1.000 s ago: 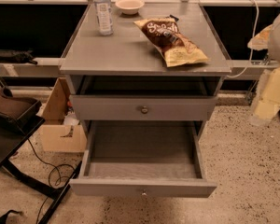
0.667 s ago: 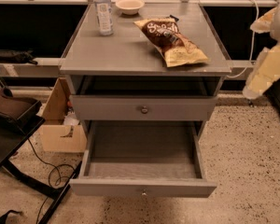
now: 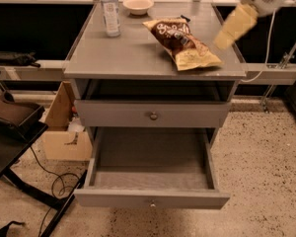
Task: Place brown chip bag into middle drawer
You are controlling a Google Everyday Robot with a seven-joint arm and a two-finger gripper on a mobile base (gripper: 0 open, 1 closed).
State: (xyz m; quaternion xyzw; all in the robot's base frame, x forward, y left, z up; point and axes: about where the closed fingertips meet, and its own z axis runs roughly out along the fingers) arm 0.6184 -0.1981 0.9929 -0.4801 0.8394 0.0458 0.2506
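Observation:
The brown chip bag (image 3: 183,42) lies flat on the grey cabinet top (image 3: 128,53), right of centre, with its dark brown end toward the back and its yellow end toward the front right corner. My gripper (image 3: 231,27), cream-coloured and blurred by motion, hangs over the top's right edge, just right of the bag and apart from it. The middle drawer (image 3: 153,199) is pulled fully open below, and its grey inside holds nothing. The same-looking upper drawer (image 3: 153,115) is shut.
A clear water bottle (image 3: 110,11) and a white bowl (image 3: 138,5) stand at the back of the top. A cardboard box (image 3: 64,132), a black stand (image 3: 15,120) and cables (image 3: 54,181) are at the left on the floor. A grey rail (image 3: 274,74) runs to the right.
My gripper has swung to the left, from beside the cabinet's right side to over the top's right edge near the bag. The bag and drawers have not moved.

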